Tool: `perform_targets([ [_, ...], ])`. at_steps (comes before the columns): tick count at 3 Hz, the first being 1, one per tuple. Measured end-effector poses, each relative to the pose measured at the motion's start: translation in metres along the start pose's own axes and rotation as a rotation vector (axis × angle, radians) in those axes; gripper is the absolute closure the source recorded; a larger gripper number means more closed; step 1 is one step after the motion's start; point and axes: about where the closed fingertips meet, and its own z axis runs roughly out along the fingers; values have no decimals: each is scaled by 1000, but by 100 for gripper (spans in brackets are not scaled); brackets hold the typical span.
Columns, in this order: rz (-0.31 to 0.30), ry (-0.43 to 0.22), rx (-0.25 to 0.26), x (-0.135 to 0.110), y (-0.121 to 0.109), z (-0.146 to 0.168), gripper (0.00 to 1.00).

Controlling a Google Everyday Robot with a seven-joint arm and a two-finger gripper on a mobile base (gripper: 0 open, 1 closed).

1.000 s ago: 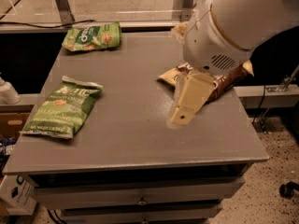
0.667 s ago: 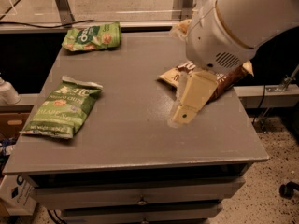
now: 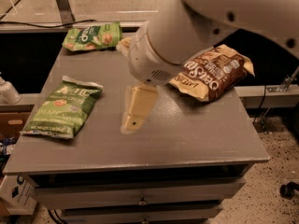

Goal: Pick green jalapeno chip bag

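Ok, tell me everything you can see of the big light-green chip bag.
The green jalapeno chip bag is a long, crinkly light-green packet with white lettering, a small orange emblem and pale crimped ends. It lies flat by the table's left edge as pictured, apparently unopened. Only the table touches it; the gripper hangs to its right, apart.

This is looking like a robotics lab or test area, not a home. A plain grey counter (image 3: pixel 187 139) with drawers (image 3: pixel 140 190) is standing on a speckled hard floor (image 3: pixel 275 209). A black cable (image 3: pixel 37 24) is trailing beyond its far left corner, and a caster wheel (image 3: pixel 289 189) is showing past its near right corner. The robot's gripper (image 3: pixel 133 120) is hanging over the counter's middle, with the green jalapeno chip bag (image 3: pixel 63 108) lying by the left edge.
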Motion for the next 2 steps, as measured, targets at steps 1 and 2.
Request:
perform_targets([
  [1, -59, -11, -20, -25, -4, 57, 0],
  [2, -86, 7, -20, -44, -11, 111, 0],
])
